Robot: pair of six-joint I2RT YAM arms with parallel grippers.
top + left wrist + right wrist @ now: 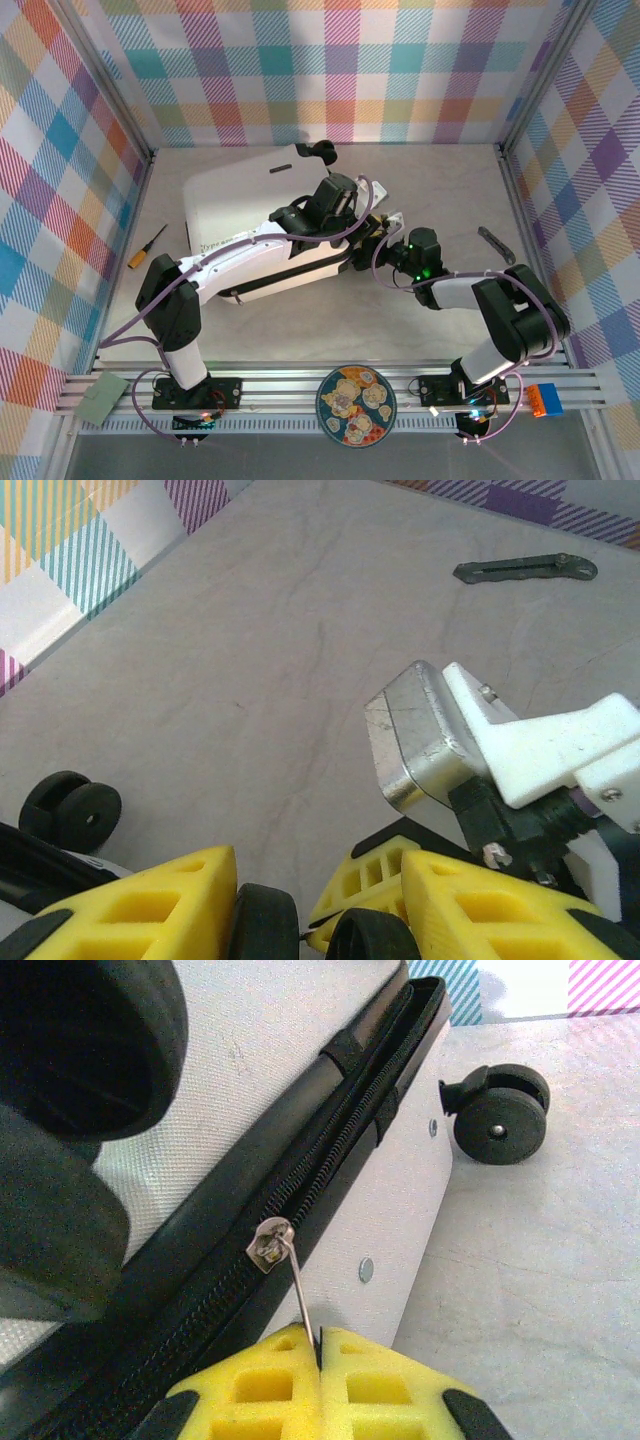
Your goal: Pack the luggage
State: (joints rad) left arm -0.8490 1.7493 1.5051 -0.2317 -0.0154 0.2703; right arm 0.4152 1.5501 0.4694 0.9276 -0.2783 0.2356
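Observation:
The luggage (pixel 235 200), a white hard-shell suitcase, lies shut on its side across the table, its black zipper band (pixel 330 1140) facing me. My right gripper (pixel 320 1345) is shut on the thin metal zipper pull (pixel 300 1295), which hangs from the slider (pixel 270 1245) near the wheel end. At the same end, my left gripper (pixel 320 865) has its yellow fingers (pixel 150 900) closed against a black twin wheel (pixel 265 920). Both grippers (pixel 345 200) (pixel 372 235) meet at the suitcase's right end.
An orange-handled screwdriver (pixel 145 247) lies left of the suitcase. A dark utility knife (pixel 497 243) (pixel 525 570) lies to the right. A patterned plate (pixel 356 405), a green card (pixel 103 398) and a blue-orange block (pixel 545 400) sit on the front rail. Plaid walls enclose the table.

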